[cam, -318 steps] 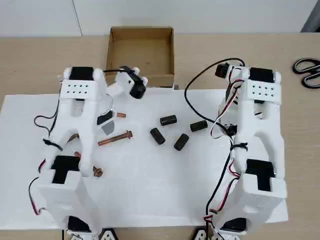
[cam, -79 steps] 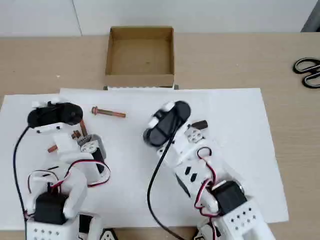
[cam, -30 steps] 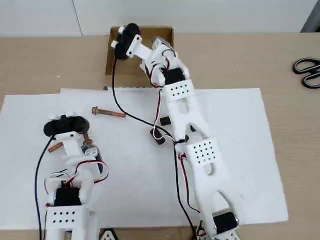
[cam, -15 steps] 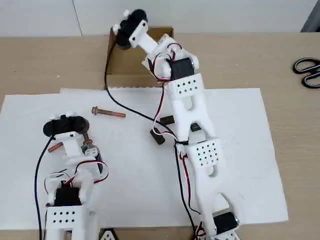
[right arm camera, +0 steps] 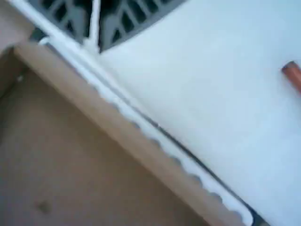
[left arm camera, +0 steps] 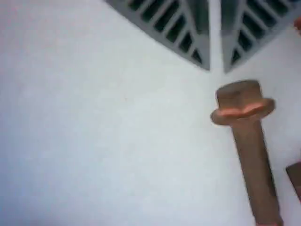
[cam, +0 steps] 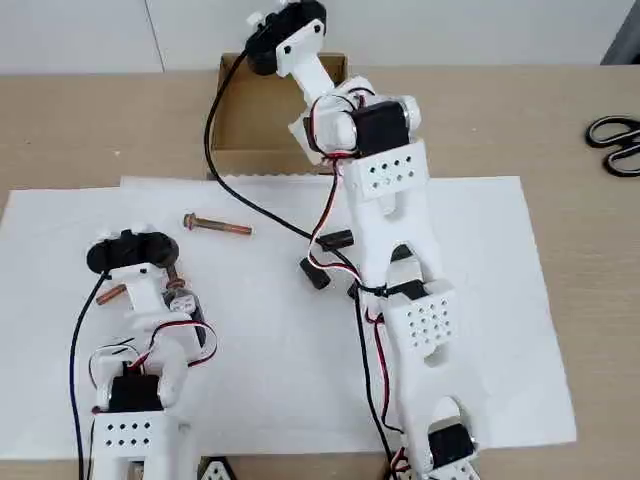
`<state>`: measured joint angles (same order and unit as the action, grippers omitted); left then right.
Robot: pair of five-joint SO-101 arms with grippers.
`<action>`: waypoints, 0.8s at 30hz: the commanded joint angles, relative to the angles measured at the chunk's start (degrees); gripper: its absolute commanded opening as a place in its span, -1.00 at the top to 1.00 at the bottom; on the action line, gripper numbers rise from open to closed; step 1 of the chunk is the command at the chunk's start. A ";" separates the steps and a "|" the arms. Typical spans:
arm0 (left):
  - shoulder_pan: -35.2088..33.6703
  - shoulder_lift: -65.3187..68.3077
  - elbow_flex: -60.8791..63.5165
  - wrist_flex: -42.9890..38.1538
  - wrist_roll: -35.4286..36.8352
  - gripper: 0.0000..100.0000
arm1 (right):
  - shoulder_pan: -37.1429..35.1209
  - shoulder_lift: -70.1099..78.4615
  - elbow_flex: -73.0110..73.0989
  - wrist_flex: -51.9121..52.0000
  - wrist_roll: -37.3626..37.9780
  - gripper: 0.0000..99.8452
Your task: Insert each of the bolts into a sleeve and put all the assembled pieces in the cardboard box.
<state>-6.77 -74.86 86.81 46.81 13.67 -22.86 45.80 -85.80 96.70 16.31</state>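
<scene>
While my left arm has stayed put: my right arm (cam: 390, 200) has swung its wrist farther toward the top of the high view, from over the box's upper-left corner to just past its far rim.
Right gripper (right arm camera: 94, 41): jaws drawn close, only a thin slit between them, nothing held. In its own view the tips show against the near wall of the open brown cardboard box (cam: 255, 160).
Left gripper (left arm camera: 215, 63): jaws narrow too and empty, just beside the flanged head of a short copper-coloured bolt (left arm camera: 247, 141) lying on the white paper sheet (cam: 250, 350).
Long copper bolt (cam: 217, 224): unmoved, left of centre on the sheet, well apart from the box.
Black cylindrical sleeve (cam: 337, 239): at centre, with a second sleeve (cam: 315, 273) just below it.
In the way: my right arm covers the sheet right beside both.
Black-handled scissors (cam: 612, 132): right edge, on the wooden tabletop (cam: 500, 110).
</scene>
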 commanded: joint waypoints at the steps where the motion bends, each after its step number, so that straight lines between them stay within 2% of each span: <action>1: 0.18 -0.53 -0.22 -1.23 -0.09 0.99 | -0.31 -11.91 10.37 0.22 -4.57 0.99; 9: 0.18 -0.53 -0.22 -1.14 -0.09 0.99 | -2.68 -29.49 40.44 -0.13 -23.38 0.98; 24: 0.09 -0.53 -0.22 -1.14 -0.09 0.99 | -2.86 -35.47 62.07 0.04 -42.55 0.98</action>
<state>-6.77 -74.86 86.81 46.81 13.67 -25.49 13.54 -25.93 96.70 -23.69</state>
